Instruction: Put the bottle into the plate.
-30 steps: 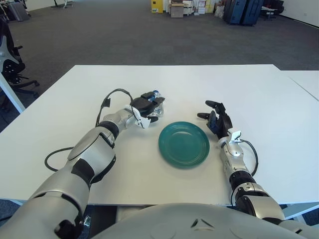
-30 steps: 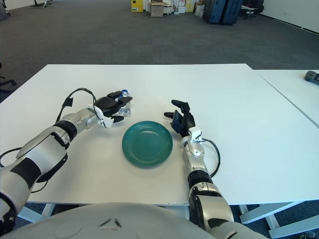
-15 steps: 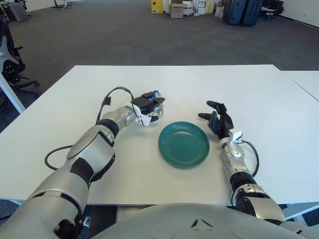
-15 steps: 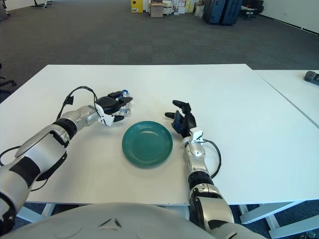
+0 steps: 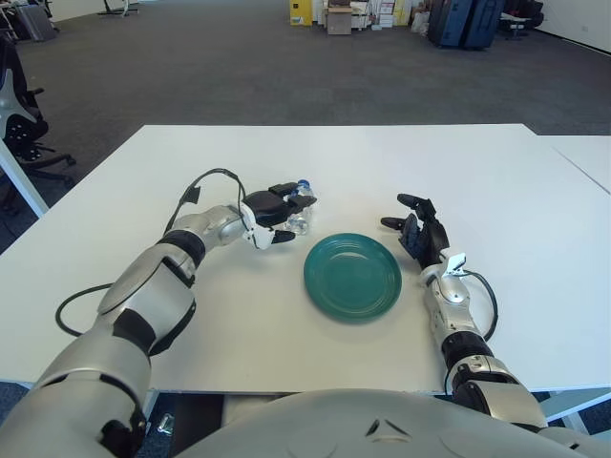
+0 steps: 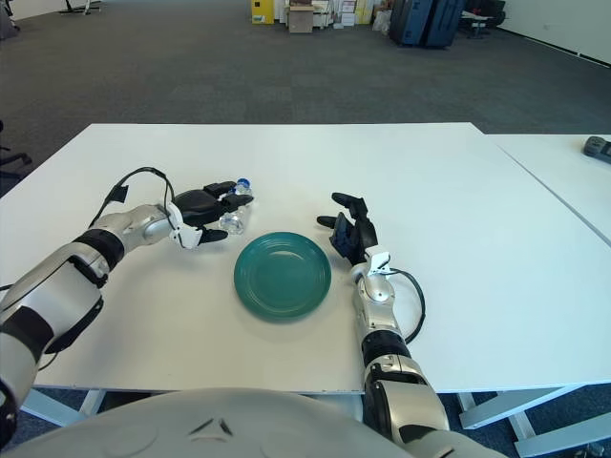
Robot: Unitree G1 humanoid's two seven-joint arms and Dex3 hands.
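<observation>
A small clear bottle (image 5: 298, 221) with a blue cap (image 5: 304, 184) is on the white table (image 5: 334, 162), just left of and behind the green plate (image 5: 352, 275). My left hand (image 5: 277, 212) reaches it from the left. Its dark fingers (image 6: 221, 189) curl over and under the bottle's body, which rests on the table. The bottle's cap shows behind the fingers, its base in front of them. My right hand (image 5: 417, 232) shows to the right of the plate with relaxed fingers and holds nothing.
A black cable (image 5: 86, 307) loops on the table by my left arm. A second white table (image 5: 587, 153) adjoins on the right. Beyond the far edge lies grey carpet, with boxes and cases (image 5: 458, 19) far back.
My left arm has swung out to the left and the hand has turned, so more of the bottle now shows. The bottle has barely shifted. My right hand has not moved.
</observation>
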